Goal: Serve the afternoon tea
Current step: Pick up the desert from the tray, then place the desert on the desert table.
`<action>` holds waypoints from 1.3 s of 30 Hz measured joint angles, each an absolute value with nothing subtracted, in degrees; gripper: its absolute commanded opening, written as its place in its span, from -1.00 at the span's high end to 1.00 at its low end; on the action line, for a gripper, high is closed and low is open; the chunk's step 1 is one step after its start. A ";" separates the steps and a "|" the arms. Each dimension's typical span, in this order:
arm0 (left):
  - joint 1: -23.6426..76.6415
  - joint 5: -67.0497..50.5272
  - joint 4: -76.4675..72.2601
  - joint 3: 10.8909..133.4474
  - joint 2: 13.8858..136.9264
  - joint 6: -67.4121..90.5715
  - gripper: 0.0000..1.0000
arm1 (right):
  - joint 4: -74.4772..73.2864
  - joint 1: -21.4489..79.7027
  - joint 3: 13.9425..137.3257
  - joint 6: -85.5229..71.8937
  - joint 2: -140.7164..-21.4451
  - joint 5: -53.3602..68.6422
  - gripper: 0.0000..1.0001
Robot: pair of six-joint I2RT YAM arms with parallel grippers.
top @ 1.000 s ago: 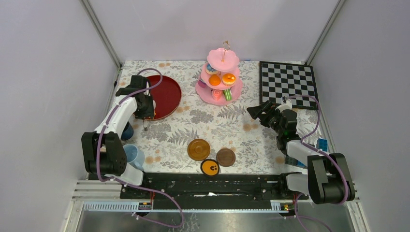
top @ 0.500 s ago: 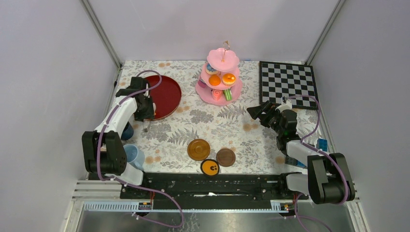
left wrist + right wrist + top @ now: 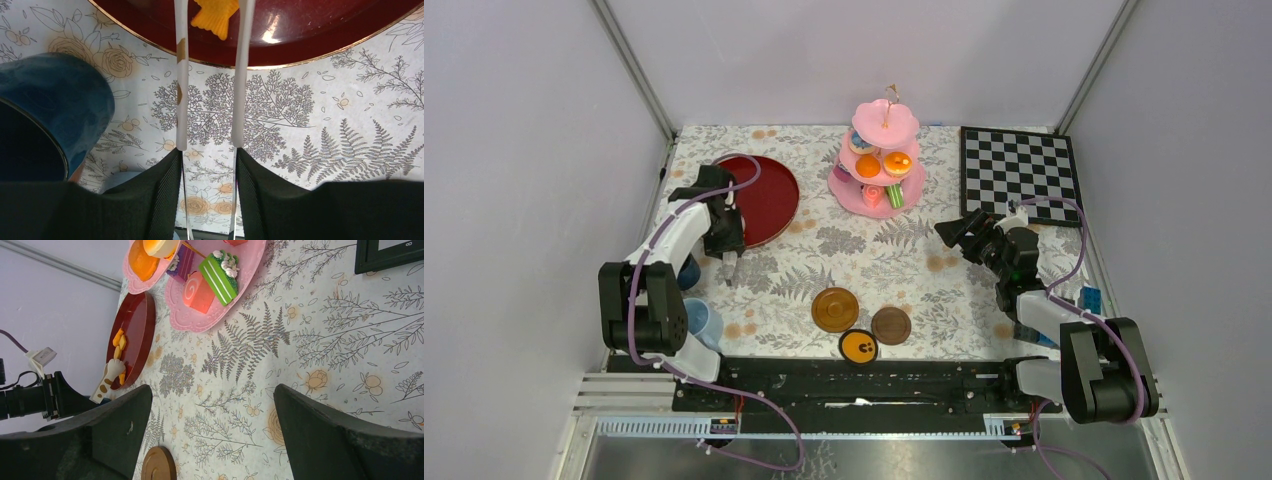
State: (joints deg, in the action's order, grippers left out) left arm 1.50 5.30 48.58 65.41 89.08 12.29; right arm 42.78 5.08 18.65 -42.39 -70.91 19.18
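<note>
Flowered tablecloth [image 3: 874, 270]: white tongs [image 3: 181, 75] at the orange biscuit [image 3: 215, 15].
The left gripper [image 3: 207, 160] clenches the tongs, tips beside the biscuit on the red tray [image 3: 325, 30], probably to lift it; the right gripper [image 3: 212, 405], far from the tray, hangs released.

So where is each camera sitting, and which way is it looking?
Top camera: high up behind the arms, looking down on the table; the left arm and right arm show.
Left wrist camera: on the left wrist, looking along the left gripper and its white tongs to the red tray.
Right wrist camera: on the right wrist, looking through the open right gripper at the pink cake stand.
Shared: both wrist views catch the red tray.
</note>
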 measured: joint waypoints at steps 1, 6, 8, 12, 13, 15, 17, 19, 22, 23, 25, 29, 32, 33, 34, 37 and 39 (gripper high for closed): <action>1.52 5.19 48.40 65.19 89.08 12.27 0.20 | 42.78 5.08 18.65 -42.39 -70.91 19.20 -0.97; 1.50 4.75 48.29 65.08 89.12 12.45 0.40 | 42.78 5.08 18.65 -42.39 -70.89 19.18 -0.97; 1.50 4.54 48.29 65.08 89.12 12.51 0.47 | 42.78 5.08 18.63 -42.39 -70.87 19.18 -0.97; 1.50 4.27 48.27 65.12 89.10 12.51 0.54 | 42.78 5.08 18.50 -42.39 -70.87 19.18 -0.97; 1.50 4.27 48.29 65.17 89.10 12.51 0.54 | 42.78 5.08 18.48 -42.39 -70.87 19.18 -0.97; 1.52 4.23 48.36 65.45 88.97 12.51 0.56 | 42.78 5.08 18.46 -42.39 -70.87 19.18 -0.97; 1.52 4.01 48.36 65.91 88.60 12.51 0.59 | 42.78 5.08 18.46 -42.39 -70.87 19.18 -0.97; 1.52 3.44 48.38 66.70 87.90 12.53 0.63 | 42.78 5.08 18.46 -42.39 -70.87 19.18 -0.97; 1.52 2.52 48.34 67.96 87.02 12.95 0.66 | 42.78 5.08 18.46 -42.39 -70.87 19.18 -0.97; 1.52 2.15 48.34 68.40 86.67 13.15 0.67 | 42.78 5.08 18.46 -42.39 -70.87 19.18 -0.97; 1.54 1.69 48.38 69.23 86.11 13.43 0.68 | 42.78 5.08 18.46 -42.39 -70.87 19.16 -0.97; 1.87 -0.10 48.40 71.48 85.34 14.02 0.70 | 42.78 5.08 18.46 -42.39 -70.87 19.14 -0.97; 2.46 -1.43 48.40 73.25 84.73 14.61 0.71 | 42.78 5.08 18.46 -42.39 -70.87 19.14 -0.97; 2.85 -1.87 48.38 73.91 84.40 14.90 0.71 | 42.78 5.08 18.46 -42.39 -70.87 19.14 -0.97; 3.31 -2.31 48.34 74.50 84.07 15.05 0.71 | 42.78 5.08 18.46 -42.39 -70.87 19.14 -0.97; 5.91 -4.10 47.64 76.88 83.31 15.99 0.71 | 42.78 5.08 18.46 -42.39 -70.87 19.11 -0.97; 8.29 -5.56 46.39 78.81 83.29 16.88 0.70 | 42.78 5.08 18.46 -42.39 -70.87 19.11 -0.97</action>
